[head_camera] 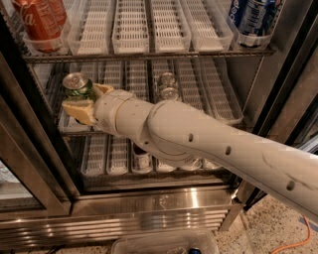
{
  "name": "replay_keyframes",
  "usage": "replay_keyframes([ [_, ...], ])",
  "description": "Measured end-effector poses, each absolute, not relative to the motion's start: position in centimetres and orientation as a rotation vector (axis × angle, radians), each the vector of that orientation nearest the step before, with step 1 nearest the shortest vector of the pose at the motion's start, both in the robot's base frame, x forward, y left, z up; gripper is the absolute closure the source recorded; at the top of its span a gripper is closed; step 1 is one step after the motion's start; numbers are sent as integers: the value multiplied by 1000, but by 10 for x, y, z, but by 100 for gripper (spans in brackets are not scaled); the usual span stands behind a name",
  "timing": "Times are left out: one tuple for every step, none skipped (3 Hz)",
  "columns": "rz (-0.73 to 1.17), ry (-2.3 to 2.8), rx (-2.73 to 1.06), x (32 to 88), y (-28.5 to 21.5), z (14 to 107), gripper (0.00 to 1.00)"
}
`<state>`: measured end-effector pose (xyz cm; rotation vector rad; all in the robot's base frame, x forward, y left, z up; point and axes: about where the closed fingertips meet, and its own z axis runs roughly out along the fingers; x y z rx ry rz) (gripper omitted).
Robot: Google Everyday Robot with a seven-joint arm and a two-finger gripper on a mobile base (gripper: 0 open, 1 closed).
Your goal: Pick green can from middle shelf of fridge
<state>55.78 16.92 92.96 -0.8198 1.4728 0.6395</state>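
- Dark-green with a silver top, the green can (77, 85) was at about 10 o'clock in the view, at the front left of the middle shelf (214, 94) of the fridge (164, 201); could not tell whether it rested on the tray or was lifted clear
- Gripper (85, 98) was closed around the can, with tan fingers (79, 110) against its sides, one at the can's 6 o'clock and the other at its 3 o'clock
- Pale arm (208, 144) came in from 4 o'clock across the open doorway
- Two silver-topped cans (168, 87) stood near 12 o'clock on the same tier, well apart from the can
- Top tier held red cola cans (39, 20) at 11 o'clock and blue cans (253, 15) at 1 o'clock
- On the bottom tier, a can (141, 161) was partly hidden under the arm
- Orange cable (298, 240) lay on the speckled floor at 5 o'clock
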Motion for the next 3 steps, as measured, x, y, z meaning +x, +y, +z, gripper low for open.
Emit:
replay_keyframes([
  [626,1496,-813,545,158,934,100],
  [615,1524,-808,530,147,937,100],
  [613,1526,-807,528,145,938,100],
])
